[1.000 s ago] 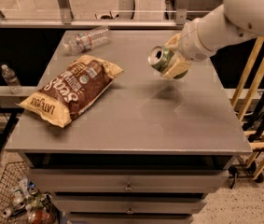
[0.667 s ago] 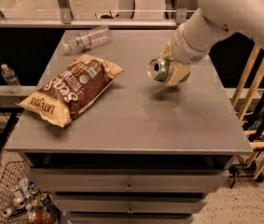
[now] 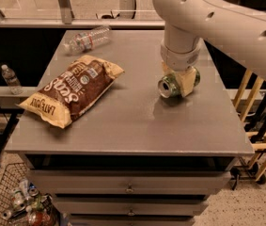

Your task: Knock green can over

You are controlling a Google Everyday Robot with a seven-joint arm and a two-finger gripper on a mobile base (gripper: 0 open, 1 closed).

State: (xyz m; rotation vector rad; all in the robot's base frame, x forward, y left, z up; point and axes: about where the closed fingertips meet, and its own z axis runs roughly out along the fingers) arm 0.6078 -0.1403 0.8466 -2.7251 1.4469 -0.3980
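Cream two-finger gripper (image 3: 179,83) low over right-centre of grey metal table (image 3: 123,126), fingers clamped on small light-green aluminium can (image 3: 168,87). Can tipped on side, silver top toward camera; contact with tabletop unclear. Brown crinkled chip bag (image 3: 71,91) well apart, left. Clear plastic bottle (image 3: 88,38) lying at far edge.

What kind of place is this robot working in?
Probably a robotics lab or office test area: a grey metal drawer cabinet serves as the table, a wire basket of discarded containers sits on the speckled floor, and the gripper clasps a light-green aluminium can on the cabinet top.
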